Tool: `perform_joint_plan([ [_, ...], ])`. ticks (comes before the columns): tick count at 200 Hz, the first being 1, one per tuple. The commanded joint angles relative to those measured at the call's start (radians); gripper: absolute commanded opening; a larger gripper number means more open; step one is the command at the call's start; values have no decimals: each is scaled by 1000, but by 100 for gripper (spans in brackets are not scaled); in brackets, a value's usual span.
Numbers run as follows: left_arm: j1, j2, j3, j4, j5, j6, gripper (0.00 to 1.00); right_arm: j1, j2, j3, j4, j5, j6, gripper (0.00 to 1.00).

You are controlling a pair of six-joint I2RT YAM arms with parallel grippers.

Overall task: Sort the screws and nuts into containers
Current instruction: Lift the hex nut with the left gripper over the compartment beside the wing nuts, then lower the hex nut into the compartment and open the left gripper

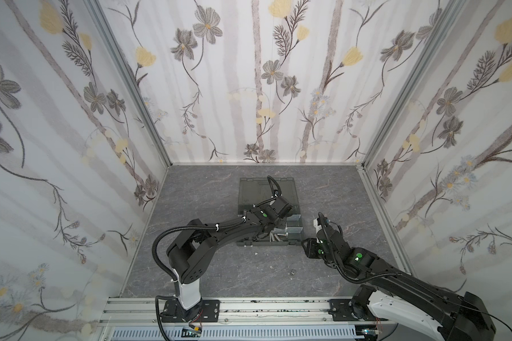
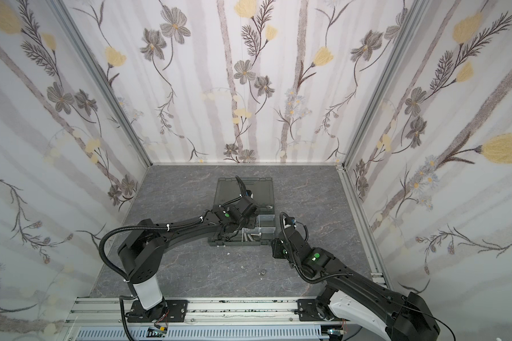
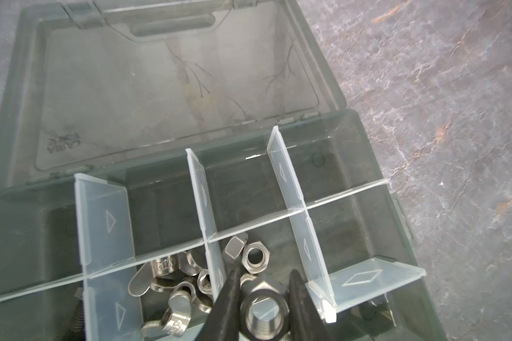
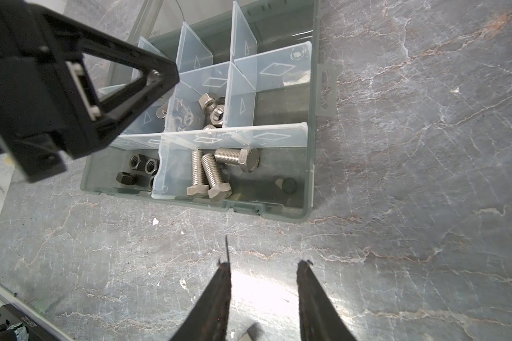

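- Grey marbled tabletop (image 1: 219,280): carries the whole layout.
- Dark grey plastic organizer box (image 1: 266,244): sits mid-table. Its smoky translucent lid (image 3: 160,88) is thrown open and lies flat behind it. Pale translucent dividers (image 3: 290,189) split the tray into small compartments.
- Left arm (image 1: 225,233): stretched in over the box.
- Left gripper (image 3: 265,274): jaws pinched on a large silver hex nut (image 3: 265,313), threaded bore facing the wrist camera. It hangs over a middle compartment.
- Right gripper (image 4: 263,264): jaws parted with nothing between them, above bare table just in front of the box's front wall.
- Three silver hex-head screws (image 4: 210,174): lying in a front compartment. Two lie side by side and the third lies crosswise near the divider. A small black round piece (image 4: 288,185) shares that compartment, a little apart.
- Silver wing nuts (image 3: 160,283): heaped in the compartment beside the one under the held nut.
- Loose silver hex nuts (image 3: 249,254): on the floor of the compartment under the held nut.
- Black hex nuts (image 4: 142,168): clustered in the front corner compartment, next to the screws.
- Small dark loose piece (image 1: 293,271): on open table in front of the box, too small to tell nut from screw.
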Motion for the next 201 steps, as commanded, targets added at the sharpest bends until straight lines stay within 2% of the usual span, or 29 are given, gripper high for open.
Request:
perform_joint_plan([
  [1, 4, 27, 25, 11, 14, 7, 26, 0, -5, -7, -6, 17, 18, 39],
  [56, 5, 32, 35, 14, 10, -8, 37, -2, -4, -15, -6, 16, 21, 39],
  [100, 5, -9, 24, 17, 7, -24, 39, -2, -5, -18, -6, 12, 19, 39],
  [160, 5, -196, -162, 22, -32, -67, 42, -2, 0, -23, -14, -2, 19, 39],
  [201, 7, -365, -337, 25, -61, -149, 43, 4, 9, -31, -30, -28, 16, 38],
])
